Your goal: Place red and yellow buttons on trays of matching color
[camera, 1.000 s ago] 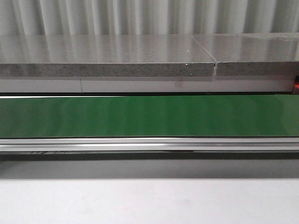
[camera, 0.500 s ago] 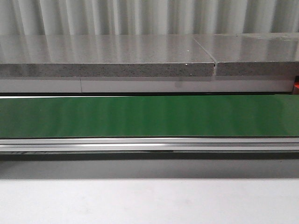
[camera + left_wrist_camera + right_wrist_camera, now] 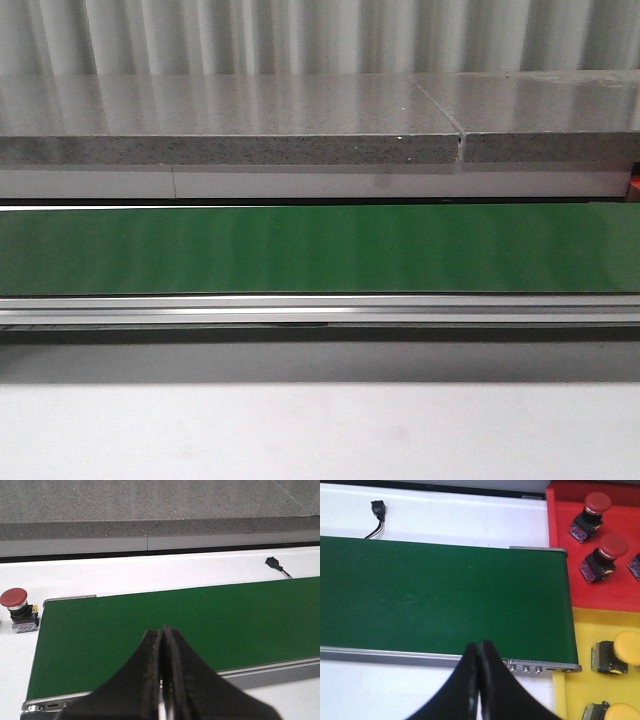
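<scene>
Left fingers (image 3: 162,680): pressed together, empty, hovering at the near edge of the belt (image 3: 175,625).
Right fingers (image 3: 479,680): pressed together, empty, also at the belt's near edge, toward its tray end.
Belt: green, bare across all three views; nothing riding on it.
Red button (image 3: 15,609): on the white surface (image 3: 125,575) just off the belt's end by the left arm; beside the belt, not on it.
Red tray (image 3: 620,585): beyond the belt's other end; two red buttons (image 3: 606,556) inside, a third partly cut off by the frame edge.
Yellow tray (image 3: 580,645): nearer than the red one, same end of belt; two yellow buttons (image 3: 620,652) in it.
Black plug (image 3: 272,562): on the surface beyond the belt's far edge.
Change vs earlier front frames: dark mark under the belt's front rail has shifted left; belt bare in all three, no arm in that view.
Meaning: judged a waiting phase. One red button remains unsorted; likely next for the left arm, fingers must open first.
</scene>
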`<state>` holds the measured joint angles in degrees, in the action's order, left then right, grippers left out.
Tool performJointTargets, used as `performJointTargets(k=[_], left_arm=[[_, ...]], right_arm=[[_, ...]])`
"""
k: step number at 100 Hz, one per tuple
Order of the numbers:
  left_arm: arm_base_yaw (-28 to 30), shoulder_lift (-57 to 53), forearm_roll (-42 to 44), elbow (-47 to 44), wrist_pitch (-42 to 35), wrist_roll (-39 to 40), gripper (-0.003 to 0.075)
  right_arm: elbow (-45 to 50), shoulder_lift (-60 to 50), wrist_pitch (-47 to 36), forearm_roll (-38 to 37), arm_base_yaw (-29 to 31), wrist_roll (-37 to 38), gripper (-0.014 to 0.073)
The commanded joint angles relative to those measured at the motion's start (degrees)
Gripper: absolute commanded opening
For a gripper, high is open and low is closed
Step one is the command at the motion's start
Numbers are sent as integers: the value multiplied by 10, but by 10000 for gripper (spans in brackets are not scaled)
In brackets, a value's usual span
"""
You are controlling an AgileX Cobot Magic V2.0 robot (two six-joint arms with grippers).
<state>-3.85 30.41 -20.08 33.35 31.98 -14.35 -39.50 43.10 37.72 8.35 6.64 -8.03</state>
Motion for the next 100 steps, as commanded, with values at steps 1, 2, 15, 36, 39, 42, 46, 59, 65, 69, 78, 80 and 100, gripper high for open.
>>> performJointTargets(k=[1,2,15,36,39,42,46,59,65,69,78,80,100], left_arm=[[-3,1,-13,15,-37,-1,-20],[-3,1,-13,15,-37,-1,-20],[-3,1,-13,15,-37,-1,-20],[-3,1,-13,15,-37,-1,-20],[-3,1,-13,15,-37,-1,-20],[-3,1,-13,15,-37,-1,-20],[-3,1,-13,15,-37,-1,-20],[-3,1,-9,15,-37,-1,-18],[-3,1,-9,15,-37,-1,-6],[-3,1,-9,15,-36,-1,22],[-3,1,-9,15,-32,-1,148],[-3,1,-9,15,-32,-1,188],[-3,1,-16,15,-31,-1,608]], right_arm=[[-14,-2,-29,-3,-1,-5,-68],[-14,-2,-29,-3,-1,-5,-68],[-14,-2,-29,-3,-1,-5,-68],[-14,-2,-29,-3,-1,-5,-68],[-14,-2,-29,-3,-1,-5,-68],[-14,-2,-29,-3,-1,-5,-68],[-14,-2,-29,-3,-1,-5,-68],[-14,-2,-29,-3,-1,-5,-68],[-14,-2,-29,-3,-1,-5,-68],[-14,-2,-29,-3,-1,-5,-68],[-14,-2,-29,-3,-1,-5,-68],[-14,-2,-29,-3,-1,-5,-68],[-14,-2,-29,-3,-1,-5,-68]])
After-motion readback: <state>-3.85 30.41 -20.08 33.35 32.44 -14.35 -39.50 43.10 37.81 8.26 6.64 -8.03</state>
